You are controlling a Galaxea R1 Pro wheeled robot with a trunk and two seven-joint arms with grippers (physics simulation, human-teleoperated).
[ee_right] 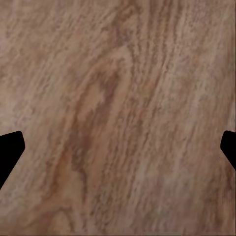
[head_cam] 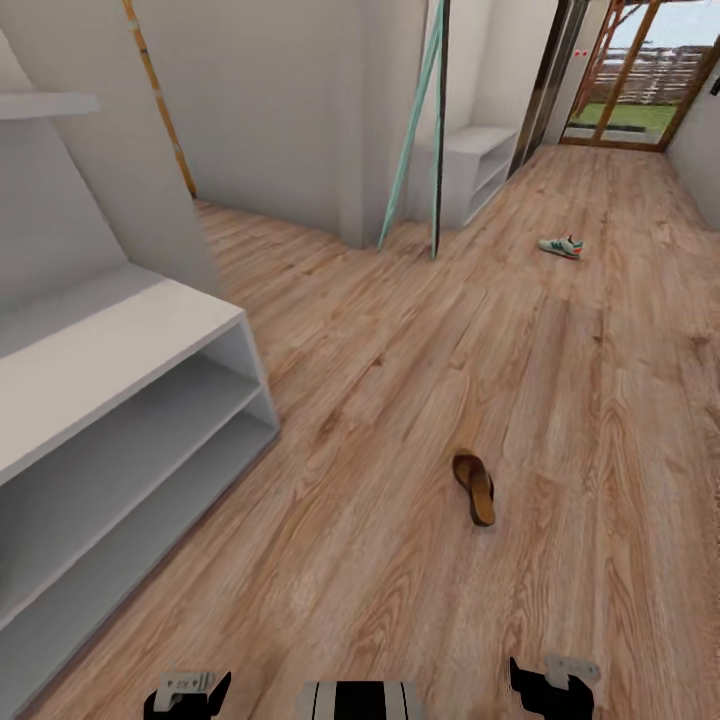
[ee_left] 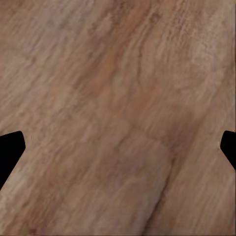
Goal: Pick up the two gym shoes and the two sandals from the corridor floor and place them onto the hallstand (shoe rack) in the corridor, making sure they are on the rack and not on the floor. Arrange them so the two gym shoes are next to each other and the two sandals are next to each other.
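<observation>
One dark brown sandal [head_cam: 475,486] lies on the wood-plank corridor floor [head_cam: 560,400], ahead of me and slightly right of centre. One white gym shoe [head_cam: 560,246] with green stripes lies farther off on the floor, toward the glass door. The pale grey hallstand [head_cam: 110,350] with two open shelf levels stands at my left, and nothing lies on the parts of its shelves that show. My left gripper [head_cam: 187,692] and right gripper [head_cam: 552,685] hang low at the picture's bottom edge. Both stand open over bare floor [ee_left: 118,118], with their dark fingertips [ee_right: 10,150] wide apart.
A wall shelf [head_cam: 45,103] juts out above the hallstand. A white wall corner [head_cam: 370,150] and a teal and black pole [head_cam: 432,130] stand ahead. A second low white two-level unit [head_cam: 478,165] sits beyond them. The wood-framed glass door [head_cam: 640,70] closes the corridor's far end.
</observation>
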